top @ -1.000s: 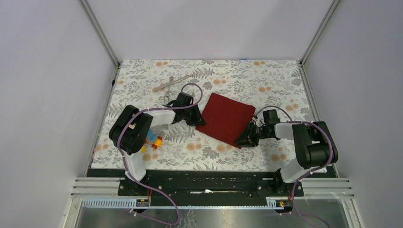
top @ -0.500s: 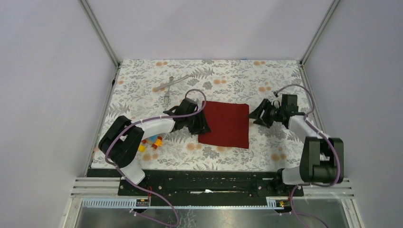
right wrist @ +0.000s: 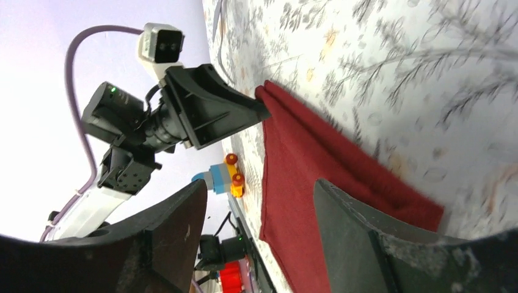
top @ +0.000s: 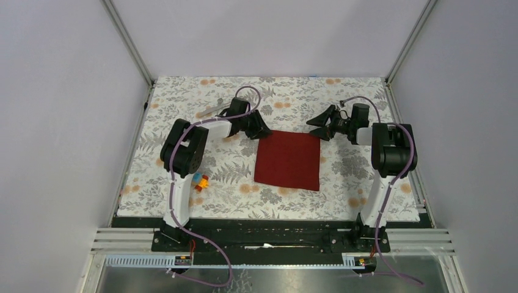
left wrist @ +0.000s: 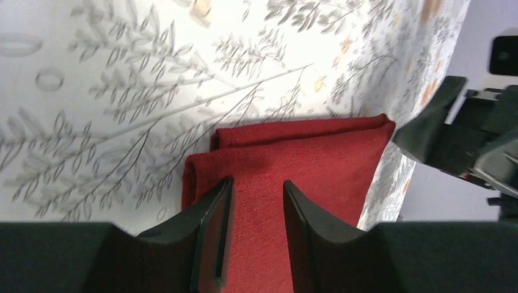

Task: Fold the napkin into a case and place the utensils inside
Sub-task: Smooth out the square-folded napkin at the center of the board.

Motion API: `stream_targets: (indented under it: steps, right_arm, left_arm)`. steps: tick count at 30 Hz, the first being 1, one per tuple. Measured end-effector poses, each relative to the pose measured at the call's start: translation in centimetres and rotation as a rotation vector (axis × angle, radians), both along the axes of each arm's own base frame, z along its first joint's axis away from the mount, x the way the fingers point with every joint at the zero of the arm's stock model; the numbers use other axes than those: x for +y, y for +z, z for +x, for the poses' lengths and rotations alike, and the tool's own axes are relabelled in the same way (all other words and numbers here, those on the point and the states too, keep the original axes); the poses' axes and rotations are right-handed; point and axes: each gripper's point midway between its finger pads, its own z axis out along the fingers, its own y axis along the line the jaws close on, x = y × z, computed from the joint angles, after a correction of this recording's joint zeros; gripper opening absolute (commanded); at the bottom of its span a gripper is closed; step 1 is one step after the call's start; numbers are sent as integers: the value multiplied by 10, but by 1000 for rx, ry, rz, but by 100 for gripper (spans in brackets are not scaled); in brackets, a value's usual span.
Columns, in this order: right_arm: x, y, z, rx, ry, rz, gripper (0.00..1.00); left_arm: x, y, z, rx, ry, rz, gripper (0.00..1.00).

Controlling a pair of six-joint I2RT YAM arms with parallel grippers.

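Observation:
The dark red napkin (top: 288,160) lies flat on the floral tablecloth as a folded square, its doubled layers showing at the far edge (left wrist: 293,131). My left gripper (top: 262,131) hovers at the napkin's far left corner, open (left wrist: 256,186), with cloth below the gap but nothing pinched. Just off the far right corner, my right gripper (top: 314,124) stands wide open (right wrist: 259,189) and empty, facing the napkin (right wrist: 317,165). One silver utensil (top: 207,111) shows at the back left; the left arm covers the rest.
Small colourful toy blocks (top: 200,181) sit on the floral tablecloth (top: 342,97) left of the napkin, beside the left arm; they also show in the right wrist view (right wrist: 223,177). Metal frame posts and pale walls border the table on three sides.
The napkin turned from a skewed lie to square with the table. Both grippers opened and let go of it, then moved up to its far corners.

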Motion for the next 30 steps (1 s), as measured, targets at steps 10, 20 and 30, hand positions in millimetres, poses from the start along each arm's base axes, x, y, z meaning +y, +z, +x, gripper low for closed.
stream_targets:
  steps: [10, 20, 30]
  right_arm:
    - [-7, -36, 30, 50, -7, 17, 85]
    - [-54, -39, 44, 23, -82, -31, 89]
    - [-61, 1, 31, -37, -133, -178, 98]
  left_arm:
    - [-6, -1, 28, -34, 29, -72, 41]
    - [0, -3, 29, -43, 72, -136, 42]
    - [-8, 8, 20, -14, 24, -134, 64]
